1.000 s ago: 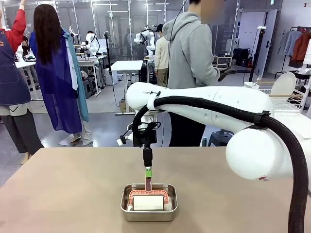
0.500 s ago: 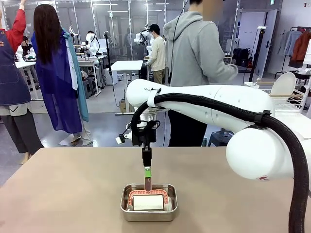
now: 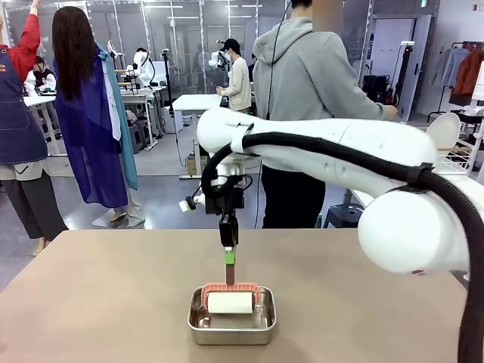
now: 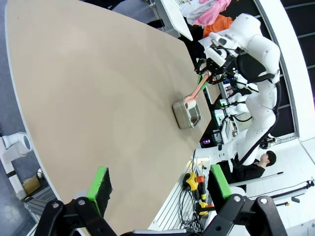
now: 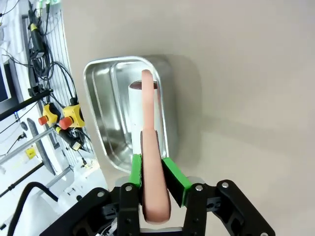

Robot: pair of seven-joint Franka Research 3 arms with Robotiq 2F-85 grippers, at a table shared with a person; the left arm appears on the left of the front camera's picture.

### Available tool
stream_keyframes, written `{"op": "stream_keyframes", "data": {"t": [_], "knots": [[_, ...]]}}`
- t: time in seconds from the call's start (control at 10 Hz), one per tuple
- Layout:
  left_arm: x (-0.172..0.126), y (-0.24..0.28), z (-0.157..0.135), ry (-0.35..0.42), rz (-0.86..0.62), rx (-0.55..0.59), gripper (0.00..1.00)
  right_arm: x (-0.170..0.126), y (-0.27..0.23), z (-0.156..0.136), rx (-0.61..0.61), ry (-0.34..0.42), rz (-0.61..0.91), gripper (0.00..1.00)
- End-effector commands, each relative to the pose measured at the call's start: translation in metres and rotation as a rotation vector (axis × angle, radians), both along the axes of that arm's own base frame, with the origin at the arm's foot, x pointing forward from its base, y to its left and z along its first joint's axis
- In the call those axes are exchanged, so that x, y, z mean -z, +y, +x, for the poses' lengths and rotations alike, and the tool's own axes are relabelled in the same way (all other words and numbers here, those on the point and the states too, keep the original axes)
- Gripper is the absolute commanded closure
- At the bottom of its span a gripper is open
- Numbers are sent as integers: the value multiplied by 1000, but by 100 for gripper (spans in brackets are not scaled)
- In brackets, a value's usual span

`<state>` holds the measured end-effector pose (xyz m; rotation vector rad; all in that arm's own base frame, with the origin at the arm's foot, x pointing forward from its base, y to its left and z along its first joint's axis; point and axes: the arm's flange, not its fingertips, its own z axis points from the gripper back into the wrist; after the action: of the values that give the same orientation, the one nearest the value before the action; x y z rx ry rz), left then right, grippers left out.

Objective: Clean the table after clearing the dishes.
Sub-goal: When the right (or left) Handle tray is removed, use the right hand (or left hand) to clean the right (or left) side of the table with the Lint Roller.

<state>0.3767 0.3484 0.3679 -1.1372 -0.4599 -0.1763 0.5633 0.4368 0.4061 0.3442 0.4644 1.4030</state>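
Note:
The beige-brown table (image 3: 91, 302) carries a small steel pan (image 3: 231, 333) near its front middle. My right gripper (image 3: 229, 259) hangs above the pan, shut on the pink handle of a lint roller (image 3: 230, 302), whose white roll sits at the height of the pan's rim. The right wrist view looks down the handle between the right gripper (image 5: 151, 164) pads to the roller (image 5: 142, 105) and pan (image 5: 106, 108). My left gripper (image 4: 160, 184) is open with nothing in it, high off the table's side, far from the pan (image 4: 187, 114). A round white plate (image 3: 442, 130) stands on edge at the right.
A person in a grey hoodie (image 3: 310, 83) stands at the far side, one arm stretched right toward a wire rack (image 3: 454, 159) on a small white table. Other people stand farther back on the left. Cables and a yellow device (image 5: 71, 110) lie past the table's near edge.
The right gripper has risen and lifted the roller from the pan's bottom to its rim. The person's arm has swung right toward the rack. The left gripper stays open.

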Motion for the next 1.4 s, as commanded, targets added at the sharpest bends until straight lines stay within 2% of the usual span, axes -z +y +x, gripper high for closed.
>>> {"op": "stream_keyframes", "data": {"t": [0.0,0.2,0.3,0.4,0.5,0.6,0.7,0.8,1.1,1.2,1.3], "knots": [[-2,-1,-5,6,7,7,0,-42,-35,-44,94,-103,-70,82],[-2,-1,-5,6,7,7,0,-74,-78,-59,228,-135,-75,82],[-2,-1,-5,6,7,7,0,-86,-100,-66,336,-164,-56,82],[-2,-1,-5,6,7,7,0,-93,-115,-72,439,-197,-29,82],[-2,-1,-5,6,7,7,0,-96,-125,-77,482,-222,-2,82],[-2,-1,-5,6,7,7,0,-96,-129,-78,494,-225,13,82],[-2,-1,-5,6,7,7,0,-94,-115,-75,404,-245,28,82],[-2,-1,-5,6,7,7,0,-119,-122,-34,460,-200,-9,82],[-2,-1,-5,6,7,7,0,-119,-122,-34,460,-200,-9,82],[-2,-1,-5,6,7,7,0,-113,-125,-41,463,-208,-2,77],[-2,-1,-5,6,7,7,0,-121,-160,-26,606,-163,70,77]]}}
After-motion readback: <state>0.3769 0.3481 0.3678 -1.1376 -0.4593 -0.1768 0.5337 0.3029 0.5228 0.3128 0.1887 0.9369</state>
